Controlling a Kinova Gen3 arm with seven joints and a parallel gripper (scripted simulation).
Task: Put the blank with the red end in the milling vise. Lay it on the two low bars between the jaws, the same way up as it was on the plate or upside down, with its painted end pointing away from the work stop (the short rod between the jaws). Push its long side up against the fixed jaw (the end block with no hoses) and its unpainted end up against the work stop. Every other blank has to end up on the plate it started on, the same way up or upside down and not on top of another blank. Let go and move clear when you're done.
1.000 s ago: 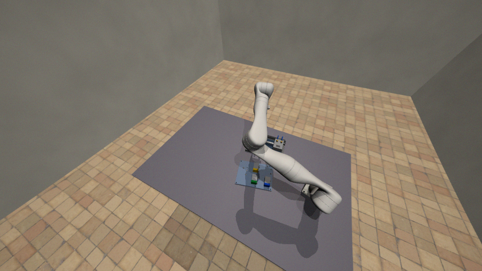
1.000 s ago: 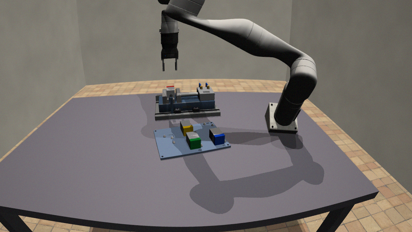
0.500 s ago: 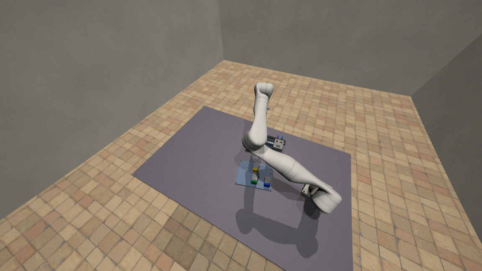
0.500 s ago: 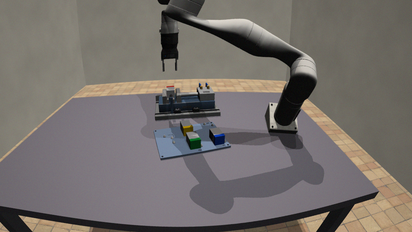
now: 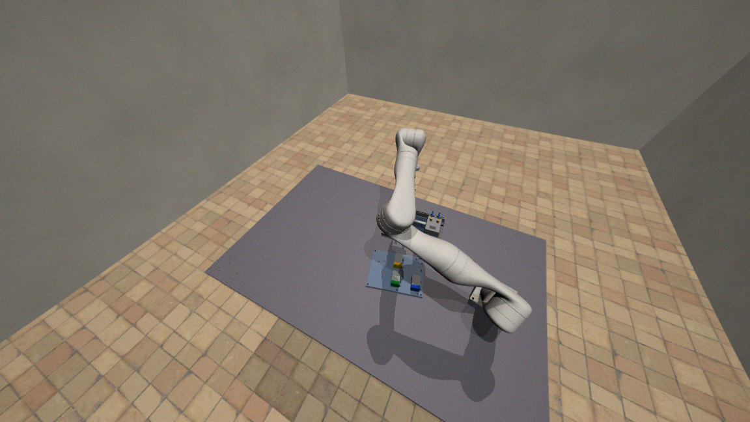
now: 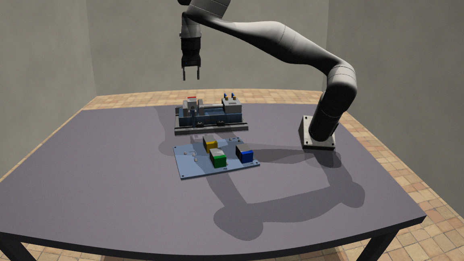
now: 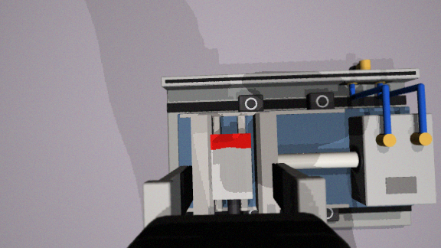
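Observation:
The grey blank with the red end (image 7: 231, 165) lies in the milling vise (image 6: 210, 115) between the jaws, red end pointing away from the short dark work stop (image 7: 233, 206). Its long side lies next to the fixed jaw (image 7: 200, 161); the moving jaw (image 7: 266, 161) is on its other side. In the exterior view its red end (image 6: 191, 97) shows at the far side of the vise. My gripper (image 6: 190, 75) is open and empty, well above the vise; in the wrist view its fingers straddle the blank from high up.
The block with blue hoses (image 7: 398, 157) sits at the vise's right end. The blue plate (image 6: 209, 157) in front of the vise carries the yellow-ended (image 6: 210, 143), green-ended (image 6: 217, 157) and blue-ended (image 6: 244, 152) blanks. The arm's base (image 6: 317, 133) stands to the right.

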